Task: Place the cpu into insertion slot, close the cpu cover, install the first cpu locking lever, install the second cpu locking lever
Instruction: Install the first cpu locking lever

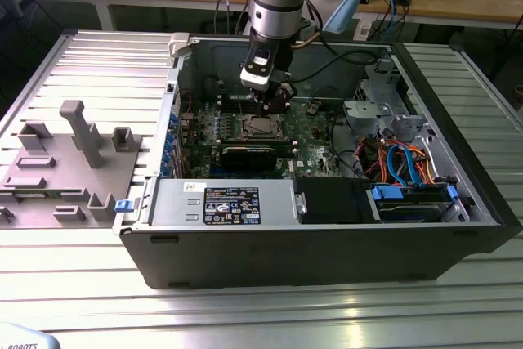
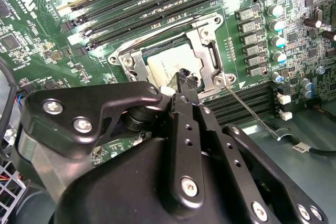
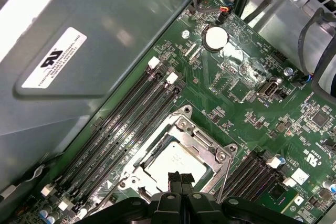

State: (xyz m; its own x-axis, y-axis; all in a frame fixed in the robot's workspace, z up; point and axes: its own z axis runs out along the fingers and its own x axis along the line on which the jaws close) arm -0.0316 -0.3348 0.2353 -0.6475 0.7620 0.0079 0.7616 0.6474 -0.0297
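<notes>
The cpu [image 2: 164, 67] [image 3: 173, 160] lies flat in the insertion slot [image 1: 261, 127] on the green motherboard [image 1: 315, 132]. Its silver top shows through the window of the cpu cover [image 2: 206, 48] [image 3: 202, 142], which lies down over it. My gripper [image 1: 271, 104] hangs straight above the slot inside the open case. In both wrist views its black fingertips [image 2: 186, 75] [image 3: 178, 178] are pressed together, holding nothing, just over one edge of the cpu. A thin metal locking lever [image 2: 249, 107] [image 3: 222, 182] slants away from a corner of the slot.
Rows of black memory slots [image 3: 126, 124] run beside the slot, next to the grey case wall [image 3: 79, 51]. The power supply [image 1: 221, 202] fills the left part of the case's front. Blue and orange cables [image 1: 404, 161] sit at the exterior view's right, a grey fixture tray [image 1: 65, 161] at its left.
</notes>
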